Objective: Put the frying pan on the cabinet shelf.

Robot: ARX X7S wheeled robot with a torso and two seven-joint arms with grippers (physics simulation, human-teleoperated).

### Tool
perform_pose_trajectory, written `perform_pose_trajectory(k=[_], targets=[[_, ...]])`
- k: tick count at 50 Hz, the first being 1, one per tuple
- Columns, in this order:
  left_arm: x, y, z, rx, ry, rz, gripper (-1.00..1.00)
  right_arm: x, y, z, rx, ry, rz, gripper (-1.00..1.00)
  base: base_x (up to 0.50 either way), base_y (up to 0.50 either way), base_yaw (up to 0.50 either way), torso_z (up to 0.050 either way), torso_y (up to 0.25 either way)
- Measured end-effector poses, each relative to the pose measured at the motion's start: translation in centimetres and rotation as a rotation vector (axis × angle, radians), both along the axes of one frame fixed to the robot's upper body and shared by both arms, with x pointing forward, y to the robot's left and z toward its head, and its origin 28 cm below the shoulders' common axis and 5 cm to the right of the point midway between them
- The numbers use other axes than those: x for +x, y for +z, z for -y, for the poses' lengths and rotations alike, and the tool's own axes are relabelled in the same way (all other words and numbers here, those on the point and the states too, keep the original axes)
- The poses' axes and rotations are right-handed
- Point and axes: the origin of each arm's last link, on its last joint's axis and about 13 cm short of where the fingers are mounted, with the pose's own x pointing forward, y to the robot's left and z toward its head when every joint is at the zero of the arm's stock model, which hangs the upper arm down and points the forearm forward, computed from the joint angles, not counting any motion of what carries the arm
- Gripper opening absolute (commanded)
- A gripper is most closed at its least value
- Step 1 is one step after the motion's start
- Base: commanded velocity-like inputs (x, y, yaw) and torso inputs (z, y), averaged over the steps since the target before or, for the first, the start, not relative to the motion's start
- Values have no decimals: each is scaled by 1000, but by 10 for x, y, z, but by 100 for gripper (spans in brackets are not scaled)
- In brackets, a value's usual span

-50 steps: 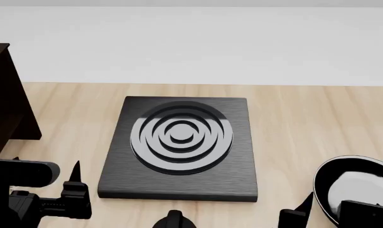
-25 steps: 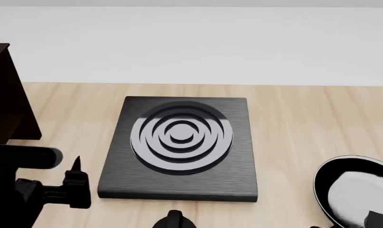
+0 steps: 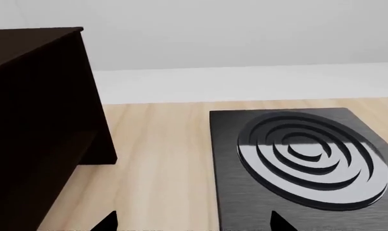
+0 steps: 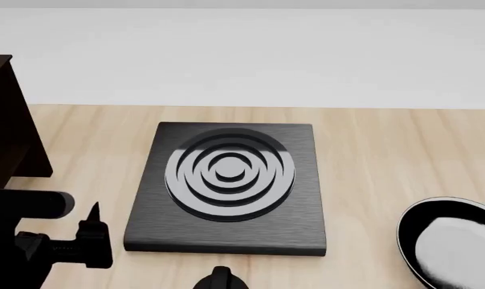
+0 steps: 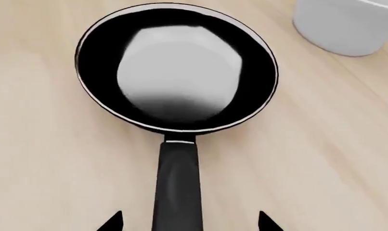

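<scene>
The frying pan (image 5: 178,67), black with a pale grey base, lies on the wooden counter, and its long handle (image 5: 176,187) runs back toward my right gripper (image 5: 189,224). That gripper is open, one fingertip on each side of the handle, not closed on it. In the head view the pan (image 4: 455,247) sits at the lower right and the right gripper is out of sight. The dark brown cabinet shelf (image 4: 6,120) stands at the far left. My left gripper (image 3: 192,224) is open and empty, low over the counter between the cabinet (image 3: 40,120) and the burner plate.
A square black burner plate (image 4: 226,186) with concentric rings lies mid-counter. A white bowl (image 5: 348,24) stands close beside the pan. A white wall runs behind the counter. A black knob-like part (image 4: 218,280) pokes up at the head view's lower edge.
The right gripper has slid down out of the head view's lower right corner, uncovering the pan. The left arm has shifted slightly left.
</scene>
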Motion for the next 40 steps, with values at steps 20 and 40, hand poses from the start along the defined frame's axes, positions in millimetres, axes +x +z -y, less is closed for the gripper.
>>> perform_pose_trajectory(k=[20, 40], targets=[[0, -2, 0, -4, -1, -3, 100, -1, -22, 1, 0, 28, -82, 100, 1, 0, 0, 0, 0], [0, -3, 0, -6, -1, -5, 100, -1, -23, 0, 12, 46, -85, -100, 4, -1, 2, 0, 0]])
